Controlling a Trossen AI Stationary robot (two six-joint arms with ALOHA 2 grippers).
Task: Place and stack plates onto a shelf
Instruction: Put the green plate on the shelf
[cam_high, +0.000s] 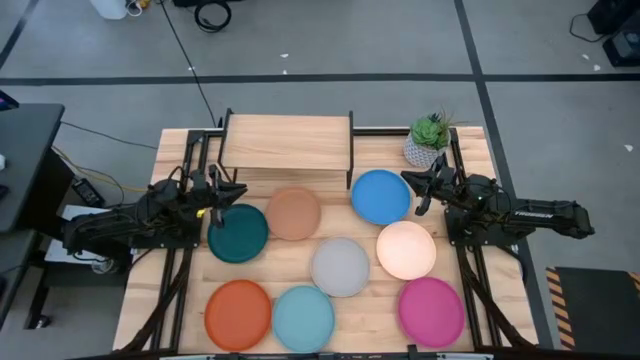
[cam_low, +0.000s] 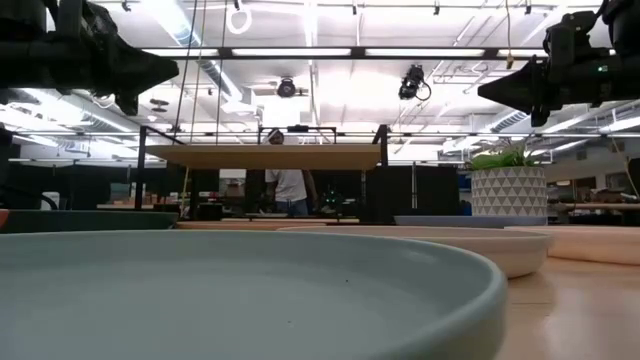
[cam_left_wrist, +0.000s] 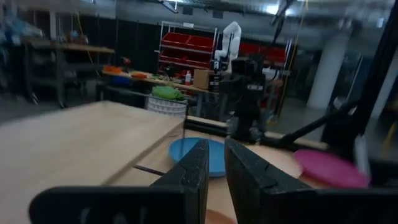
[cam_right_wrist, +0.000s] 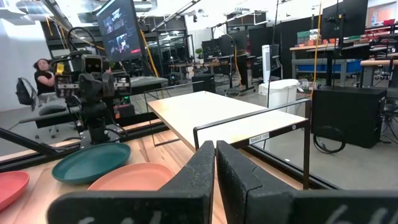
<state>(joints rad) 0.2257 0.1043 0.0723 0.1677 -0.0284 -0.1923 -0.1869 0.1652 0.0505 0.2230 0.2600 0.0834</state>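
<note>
Eight plates lie flat on the slatted table in the high view: dark teal, tan brown, blue, cream, grey, orange, light blue and magenta. The shelf stands on black legs at the far edge. My left gripper hovers above the teal plate's far rim, its fingers shut but for a narrow slit. My right gripper hovers above the blue plate's right rim, with its fingers shut.
A potted plant stands at the far right corner, beside the shelf and just beyond my right gripper. A person stands in the room behind the table. The light blue plate fills the low view's foreground.
</note>
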